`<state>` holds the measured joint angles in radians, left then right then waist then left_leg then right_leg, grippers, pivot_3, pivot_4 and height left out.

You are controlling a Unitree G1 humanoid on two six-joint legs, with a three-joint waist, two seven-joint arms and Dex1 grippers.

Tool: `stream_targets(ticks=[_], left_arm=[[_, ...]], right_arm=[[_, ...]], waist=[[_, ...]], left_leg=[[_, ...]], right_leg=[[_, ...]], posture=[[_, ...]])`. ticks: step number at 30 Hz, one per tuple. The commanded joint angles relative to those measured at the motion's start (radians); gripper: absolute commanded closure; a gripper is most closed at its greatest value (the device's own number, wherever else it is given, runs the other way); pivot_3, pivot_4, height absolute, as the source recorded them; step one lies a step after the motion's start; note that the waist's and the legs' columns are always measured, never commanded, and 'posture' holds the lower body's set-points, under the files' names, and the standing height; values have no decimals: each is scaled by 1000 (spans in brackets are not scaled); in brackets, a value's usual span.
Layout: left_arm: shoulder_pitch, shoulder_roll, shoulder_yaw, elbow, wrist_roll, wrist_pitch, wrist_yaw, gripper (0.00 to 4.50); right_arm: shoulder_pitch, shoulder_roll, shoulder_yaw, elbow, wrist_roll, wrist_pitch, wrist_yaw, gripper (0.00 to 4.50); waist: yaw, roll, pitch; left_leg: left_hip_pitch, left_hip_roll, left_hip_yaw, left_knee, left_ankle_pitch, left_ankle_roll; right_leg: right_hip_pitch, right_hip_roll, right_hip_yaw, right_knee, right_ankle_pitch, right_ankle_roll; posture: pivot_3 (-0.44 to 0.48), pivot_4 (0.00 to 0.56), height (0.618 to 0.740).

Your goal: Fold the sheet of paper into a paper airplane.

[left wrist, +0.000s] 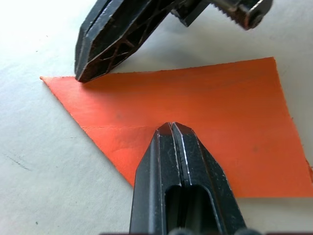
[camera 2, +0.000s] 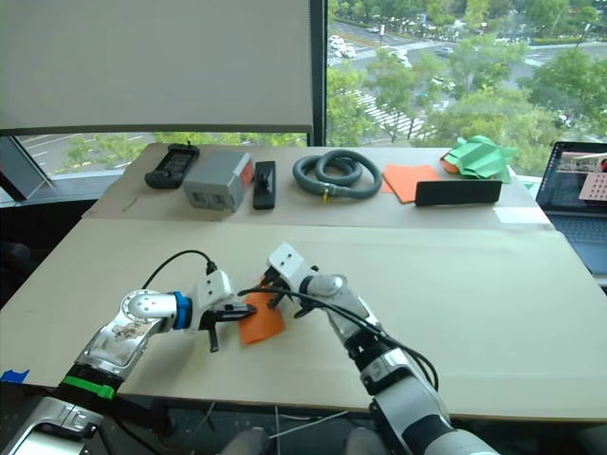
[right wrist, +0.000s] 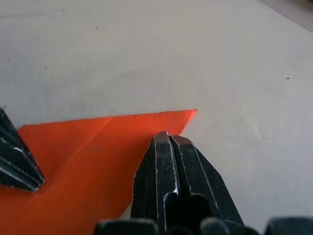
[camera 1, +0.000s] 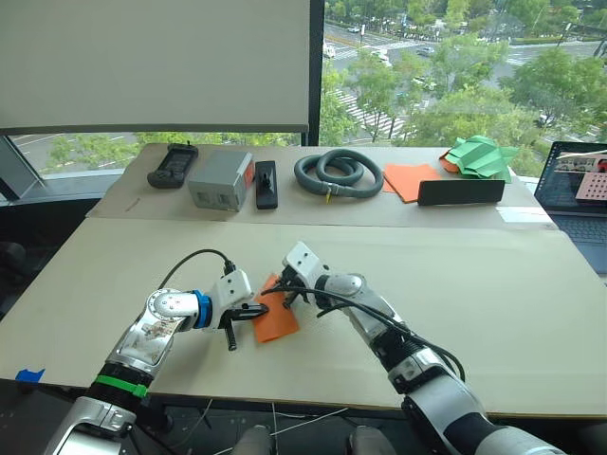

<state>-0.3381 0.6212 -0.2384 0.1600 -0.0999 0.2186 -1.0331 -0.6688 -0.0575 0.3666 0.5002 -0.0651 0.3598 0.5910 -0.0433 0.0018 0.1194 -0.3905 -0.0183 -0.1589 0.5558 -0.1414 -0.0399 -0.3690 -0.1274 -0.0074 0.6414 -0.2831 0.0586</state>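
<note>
Black fingers of the left claw (camera 1: 245, 313) are pressed together, clenched with nothing between them, their tips resting on the sheet of paper (camera 1: 275, 318), low and left of centre in the head views. The right claw (camera 1: 289, 287), just to the right, is likewise clenched and empty, its tips pressing down at a pointed corner of the same sheet. Bright orange and partly folded, with one slanted edge and a faint crease line, the sheet lies flat on the pale tabletop (camera 1: 493, 303) between the two claws. My judgement is that a fold is being flattened: doing this well calls for one claw to pin the paper while the other slides along the crease, pressing evenly so the thin sheet does not skid or buckle. Across the upper part of the frame sit a grey box (camera 1: 220, 180), a coiled grey hose (camera 1: 339, 172), an orange paper stack (camera 1: 410, 180) and green paper shapes (camera 1: 482, 156). No open container with visible contents can be made out.
</note>
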Motion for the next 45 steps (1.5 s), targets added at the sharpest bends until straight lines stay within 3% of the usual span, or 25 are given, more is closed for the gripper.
stream_targets(ticks=[1,13,22,35,45], left_arm=[[23,1,-50,64,54,33,-2,4491],[-3,-12,-59,107,59,13,-9,4491],[-7,-16,-62,120,60,3,-13,4491],[-12,-7,-60,122,62,1,-20,4491],[-11,-4,-62,121,62,-1,-21,4491]], right_arm=[[88,-35,44,-64,-25,116,35,4500],[212,-103,100,-301,-24,257,64,4500],[189,-48,-27,-398,61,90,25,4500],[197,-74,51,-266,-8,128,8,4500],[288,-132,87,-341,26,247,95,4500]], waist=[[1,0,0],[8,-2,-2],[7,-3,1],[7,-2,2],[10,-1,0]], left_leg=[[0,0,0,0,0,0],[-1,0,1,0,-1,-2],[-5,0,0,0,-1,-2],[-8,-1,0,0,-1,-2],[-8,-1,0,0,-1,-2]], right_leg=[[0,0,0,0,0,0],[1,-2,-1,-1,-2,1],[-2,-3,-3,-2,-2,1],[-2,-3,-4,-3,-2,2],[-1,-3,-4,-4,-2,2]], posture=[[0,150,702],[0,150,702],[0,150,702],[0,150,702],[0,150,702]])
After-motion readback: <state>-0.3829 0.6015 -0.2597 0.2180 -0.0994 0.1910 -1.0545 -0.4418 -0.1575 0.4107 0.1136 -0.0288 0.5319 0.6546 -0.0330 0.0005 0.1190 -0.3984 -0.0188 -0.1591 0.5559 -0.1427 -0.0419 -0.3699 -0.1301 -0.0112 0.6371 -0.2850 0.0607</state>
